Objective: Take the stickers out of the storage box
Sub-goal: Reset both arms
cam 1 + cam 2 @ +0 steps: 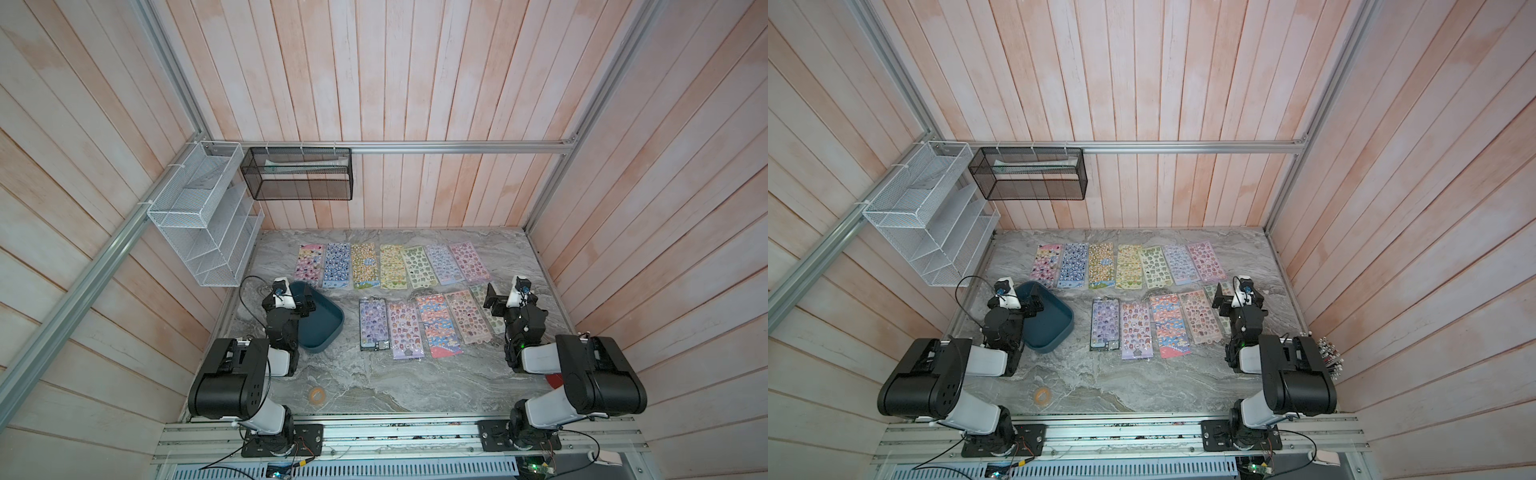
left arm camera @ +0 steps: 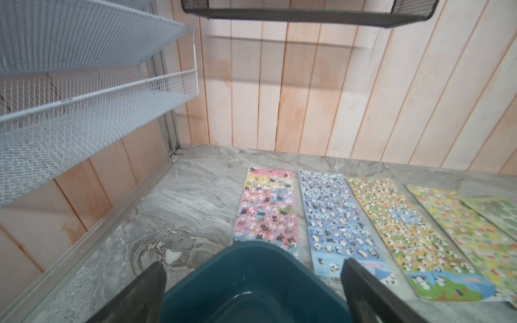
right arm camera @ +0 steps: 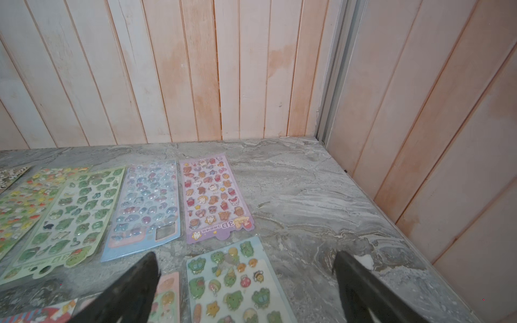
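The stickers lie flat on the marble table in two rows, a back row (image 1: 388, 270) (image 1: 1127, 266) and a front row (image 1: 419, 326) (image 1: 1154, 328). The dark teal storage box (image 1: 326, 332) (image 1: 1054, 328) (image 2: 251, 282) sits left of them, and no sheet shows inside it. My left gripper (image 1: 305, 305) (image 1: 1034, 307) (image 2: 253, 268) hangs open over the box's far end, holding nothing. My right gripper (image 1: 492, 301) (image 1: 1223, 301) (image 3: 246, 258) is open above a pale green frog sheet (image 3: 235, 282) at the right end of the front row, and it holds nothing.
A white wire-mesh rack (image 1: 203, 216) (image 2: 84, 112) hangs on the left wall and a black mesh basket (image 1: 299, 174) on the back wall. A small tape ring (image 1: 318, 395) lies near the table's front edge. Wooden walls close three sides.
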